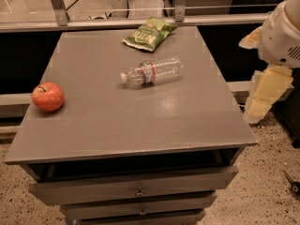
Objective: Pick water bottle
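Well, your grey table (140,125) filled most of the view, with drawers (136,189) stacked beneath its top. Off its right edge hung the white arm (281,36) and, below it, the gripper (262,100), beside the tabletop and touching nothing on it; it was open. A green chip bag (149,34) lay near the far edge. The water bottle (152,72) lay on its side just in front of the bag, cap pointing left. A red apple (48,96) sat near the left edge, well apart.
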`<state>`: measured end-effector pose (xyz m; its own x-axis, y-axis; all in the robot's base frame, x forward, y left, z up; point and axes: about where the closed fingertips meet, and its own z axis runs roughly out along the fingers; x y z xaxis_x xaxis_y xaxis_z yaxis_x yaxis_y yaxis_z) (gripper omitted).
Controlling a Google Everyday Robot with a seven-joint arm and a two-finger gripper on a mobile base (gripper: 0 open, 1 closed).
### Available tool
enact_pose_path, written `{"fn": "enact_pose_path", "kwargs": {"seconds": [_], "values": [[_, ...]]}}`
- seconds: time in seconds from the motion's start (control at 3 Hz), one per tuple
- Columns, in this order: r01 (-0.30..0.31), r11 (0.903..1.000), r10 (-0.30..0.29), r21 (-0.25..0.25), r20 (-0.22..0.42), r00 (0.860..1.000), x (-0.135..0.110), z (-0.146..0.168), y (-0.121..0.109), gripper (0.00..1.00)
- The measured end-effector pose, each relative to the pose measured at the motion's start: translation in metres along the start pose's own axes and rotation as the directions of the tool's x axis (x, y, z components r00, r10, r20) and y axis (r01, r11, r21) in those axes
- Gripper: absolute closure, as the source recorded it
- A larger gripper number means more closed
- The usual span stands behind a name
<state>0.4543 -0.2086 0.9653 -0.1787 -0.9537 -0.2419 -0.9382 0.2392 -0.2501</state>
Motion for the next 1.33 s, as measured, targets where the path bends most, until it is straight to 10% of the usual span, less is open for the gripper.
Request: {"fn": "enact_pose_path", "kwargs": {"seconds": [1.33], "values": [[0.132, 0.991, -0.132, 0.025, 0.358, 0.924, -0.122, 0.12, -0.092, 0.0]]}}
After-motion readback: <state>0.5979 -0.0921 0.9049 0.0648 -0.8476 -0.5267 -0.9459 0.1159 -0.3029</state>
